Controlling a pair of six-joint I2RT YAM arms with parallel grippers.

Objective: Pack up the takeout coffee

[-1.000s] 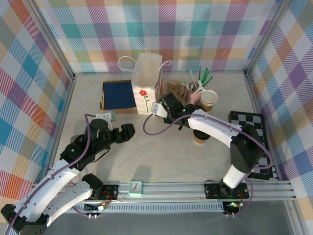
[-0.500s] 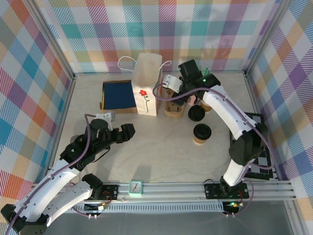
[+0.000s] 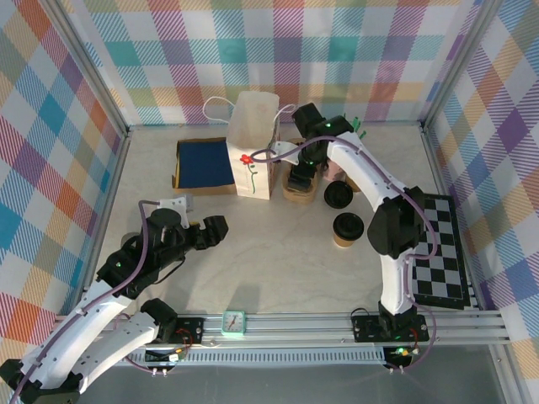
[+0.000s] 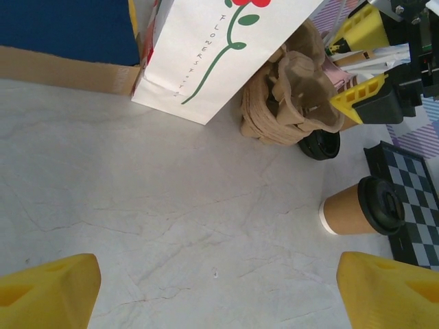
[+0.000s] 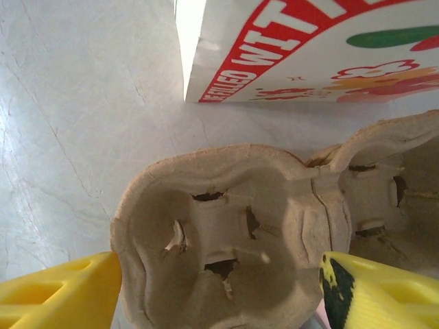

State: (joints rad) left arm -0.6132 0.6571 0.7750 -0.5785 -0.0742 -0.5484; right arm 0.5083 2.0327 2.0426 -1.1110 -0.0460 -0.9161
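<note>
Brown paper cup, black lid: the takeout coffee (image 3: 347, 227) stands on the table (image 3: 261, 261) ahead of my left gripper (image 4: 218, 291), which is wide open and holds nothing. Farther back, my right gripper (image 5: 216, 295) hangs wide open over the empty cardboard cup tray (image 5: 226, 226) beside the white bag (image 3: 255, 143).

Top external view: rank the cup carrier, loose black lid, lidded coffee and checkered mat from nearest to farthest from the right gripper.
1. Cup carrier, directly under the right gripper.
2. Loose black lid, just to the right.
3. Lidded coffee, below that lid in the picture.
4. Checkered mat, at the far right.
</note>
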